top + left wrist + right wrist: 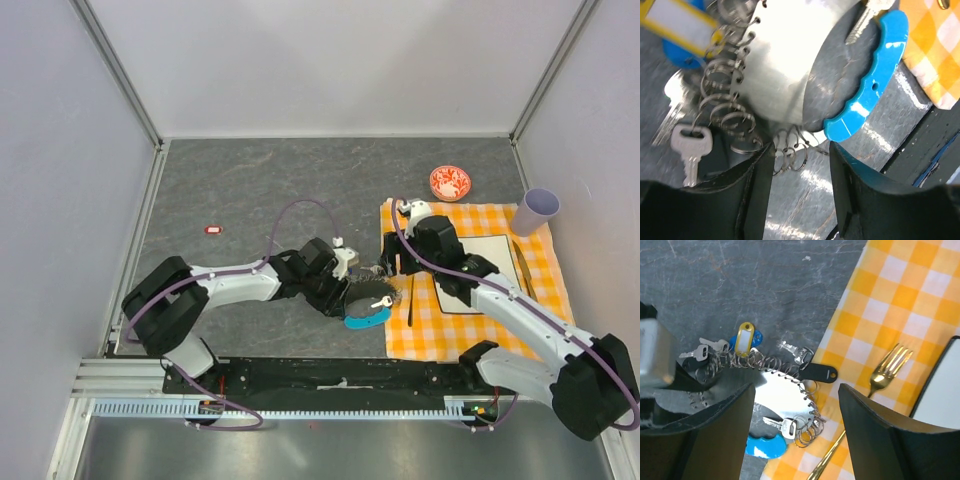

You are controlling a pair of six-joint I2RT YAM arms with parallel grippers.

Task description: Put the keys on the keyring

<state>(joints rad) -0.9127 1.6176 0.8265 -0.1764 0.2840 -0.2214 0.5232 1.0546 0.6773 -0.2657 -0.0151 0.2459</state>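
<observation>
The keyring (pixel 782 399) lies on the grey table at the cloth's edge: a shiny metal plate edged with small wire rings, with a cyan strap piece (pixel 765 446) (pixel 875 85) (pixel 368 318). A silver key (pixel 785 426) rests beside the plate. More keys lie around it: one with a black tag (pixel 817 373), a small one (pixel 792 347), and some beside yellow and blue tags (pixel 744 338). My left gripper (pixel 800 167) (pixel 350 290) is open, low at the plate's rim, holding nothing. My right gripper (pixel 796 390) (pixel 397 265) is open above the keyring, holding nothing.
A yellow checked cloth (pixel 500 335) lies to the right, bearing a white board (pixel 490 275) and a gold fork (pixel 890 367). Behind it stand a red-and-white bowl (pixel 450 182) and a lilac cup (pixel 540 208). A small red item (pixel 213 230) lies at the far left.
</observation>
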